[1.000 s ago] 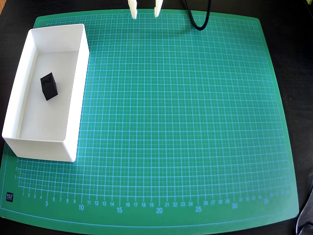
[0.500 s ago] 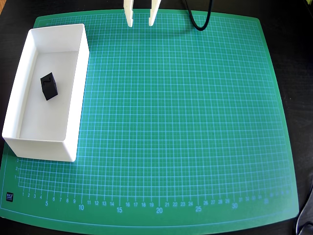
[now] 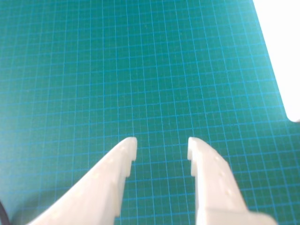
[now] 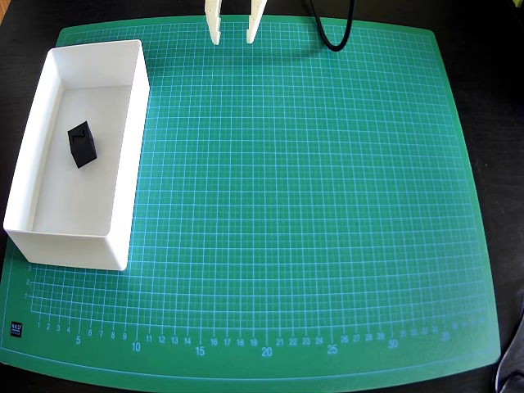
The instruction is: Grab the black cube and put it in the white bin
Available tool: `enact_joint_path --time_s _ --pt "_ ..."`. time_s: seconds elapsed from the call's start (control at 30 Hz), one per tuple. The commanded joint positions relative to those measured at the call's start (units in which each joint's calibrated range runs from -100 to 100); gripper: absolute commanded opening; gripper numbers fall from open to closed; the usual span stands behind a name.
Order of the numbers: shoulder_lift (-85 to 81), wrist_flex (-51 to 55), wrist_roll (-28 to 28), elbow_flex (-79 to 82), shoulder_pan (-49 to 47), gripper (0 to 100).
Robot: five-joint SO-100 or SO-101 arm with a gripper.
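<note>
1. Wrist view first: our fingers [image 3: 117, 164] are spread apart with nothing between them, only bare green cutting mat [image 3: 140, 70] showing in the gap.
2. We see the gripper [image 4: 233, 34] in the overhead view at about twelve o'clock on the mat, both tips poking in from the top edge, well apart from any object.
3. Moving outward, a black cable [image 4: 332, 37] loops onto the mat just toward one o'clock of the tips.
4. Over at ten o'clock sits the white bin [image 4: 131, 164], and a corner of it shows pale at the two o'clock edge of the wrist view.
5. And there it is: the black cube [image 4: 82, 144] lies inside the bin, on the flat bottom, nearer the far end, clear of the walls.
6. Our call: the drop looks done, and we are in the pull-back step with empty jaws.
7. What comes next, we judge, asks little: keep the tips clear of the bin's tall thin wall and settle the arm away from the mat without nudging anything.
</note>
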Motion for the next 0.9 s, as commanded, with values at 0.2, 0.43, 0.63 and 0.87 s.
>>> enact_joint_path --time_s 0.2,0.43,0.63,0.87 --pt "-0.4 6.6 -0.1 0.2 0.3 14" --pt "-0.4 7.8 -0.2 0.2 0.3 1" --pt "-0.4 7.5 0.2 0.2 0.3 2" --pt "-0.4 7.9 0.3 0.3 -0.1 2"
